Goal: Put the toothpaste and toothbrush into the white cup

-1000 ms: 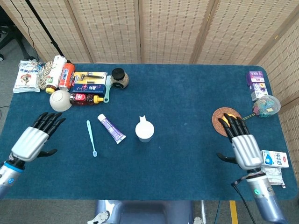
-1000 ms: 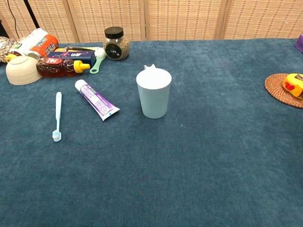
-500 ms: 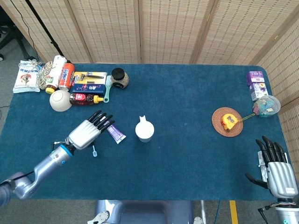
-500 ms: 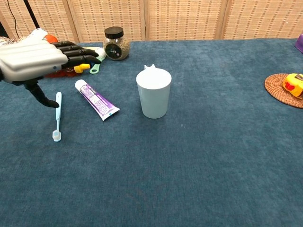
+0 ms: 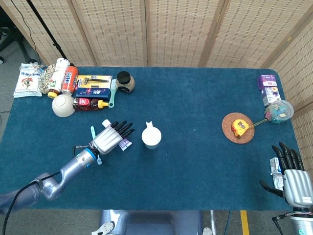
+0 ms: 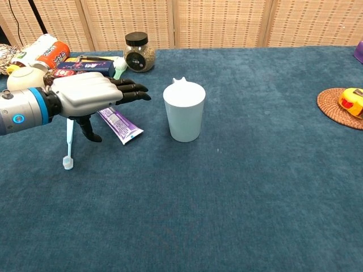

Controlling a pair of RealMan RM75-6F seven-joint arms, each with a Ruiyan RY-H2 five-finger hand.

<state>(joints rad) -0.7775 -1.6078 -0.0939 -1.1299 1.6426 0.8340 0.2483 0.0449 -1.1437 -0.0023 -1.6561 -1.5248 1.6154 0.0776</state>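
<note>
The white cup (image 5: 151,137) (image 6: 184,111) stands upright near the table's middle. Left of it lies the purple-and-white toothpaste tube (image 6: 120,126), mostly covered in the head view by my left hand (image 5: 111,137) (image 6: 91,94), which hovers over it with fingers stretched toward the cup and thumb hanging down, holding nothing. The pale blue toothbrush (image 6: 68,141) (image 5: 92,132) lies just left of the tube, partly behind the hand. My right hand (image 5: 294,178) is at the bottom right corner of the head view, fingers spread, above the table's near right corner.
A bowl (image 5: 63,105), bottles, a jar (image 5: 124,82) and packets crowd the back left. A woven coaster with a yellow tape measure (image 5: 238,127) lies at the right. Small boxes (image 5: 268,87) and a clip tub sit at the far right edge.
My left hand has swept right from the table's left side to above the toothpaste tube. My right hand drew back from the coaster to the near right corner.
</note>
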